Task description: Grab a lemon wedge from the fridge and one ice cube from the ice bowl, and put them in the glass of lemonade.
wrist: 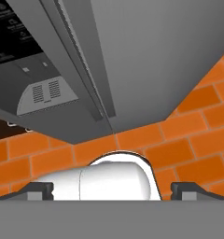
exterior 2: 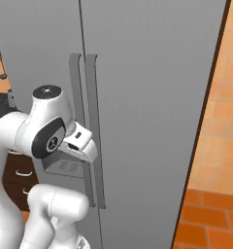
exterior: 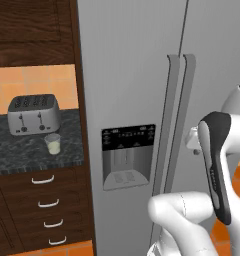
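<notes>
The fridge stands shut at 12 o'clock, handles together. The hand, fingers spread wide and empty, points down along the doors. At 9 o'clock, the glass of lemonade sits on the bench before the toaster.

Rendered scene under even, diffuse light with no visible lamp. The fridge doors show a flat matte grey without glare; a faint vertical shading gradient runs along its handles, which cast only thin, soft shadows. The toaster carries mild highlights on its metal sides, and a weak shadow lies beneath it on the dark counter. The brick floor is bright, saturated orange. Textures are slightly soft and pixelated throughout, edges jagged. The hand view shows strong perspective foreshortening; no lens blur appears in any view.
</notes>
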Available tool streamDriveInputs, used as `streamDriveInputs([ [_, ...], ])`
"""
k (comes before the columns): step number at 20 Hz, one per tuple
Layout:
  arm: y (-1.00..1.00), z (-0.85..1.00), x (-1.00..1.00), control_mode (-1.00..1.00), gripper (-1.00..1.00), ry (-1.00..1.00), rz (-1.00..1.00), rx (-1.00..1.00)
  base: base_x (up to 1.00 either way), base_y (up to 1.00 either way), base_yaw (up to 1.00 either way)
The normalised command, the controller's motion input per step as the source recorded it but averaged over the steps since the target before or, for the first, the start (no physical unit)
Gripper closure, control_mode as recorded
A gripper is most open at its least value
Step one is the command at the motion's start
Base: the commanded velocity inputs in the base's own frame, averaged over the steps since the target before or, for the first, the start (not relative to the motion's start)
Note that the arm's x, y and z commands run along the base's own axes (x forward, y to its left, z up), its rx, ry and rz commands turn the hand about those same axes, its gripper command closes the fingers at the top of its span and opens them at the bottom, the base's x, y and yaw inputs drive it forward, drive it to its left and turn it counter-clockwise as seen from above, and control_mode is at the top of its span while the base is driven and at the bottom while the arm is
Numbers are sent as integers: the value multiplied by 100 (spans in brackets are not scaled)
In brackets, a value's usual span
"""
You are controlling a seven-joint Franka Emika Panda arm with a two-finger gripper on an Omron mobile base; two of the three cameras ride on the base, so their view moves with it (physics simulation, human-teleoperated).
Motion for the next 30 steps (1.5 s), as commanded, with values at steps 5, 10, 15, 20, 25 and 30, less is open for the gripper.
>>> streamDriveInputs([
  [5, 0, -2, -16, -100, -100, 0, 0, 0, 0, 0, 0],
  [10, 0, -2, -16, -100, -100, 0, 0, 0, 0, 0, 0],
  [15, -1, -1, -32, -100, -100, 0, 0, 0, 0, 0, 0],
  [20, 0, 0, -56, -100, -100, 0, -2, 0, 0, 0, 0],
  [25, 11, -7, -1, -100, -100, 0, 4, 0, 0, 0, 0],
  [30, 1, -1, 2, -100, -100, 0, 19, 0, 0, 0, 0],
])
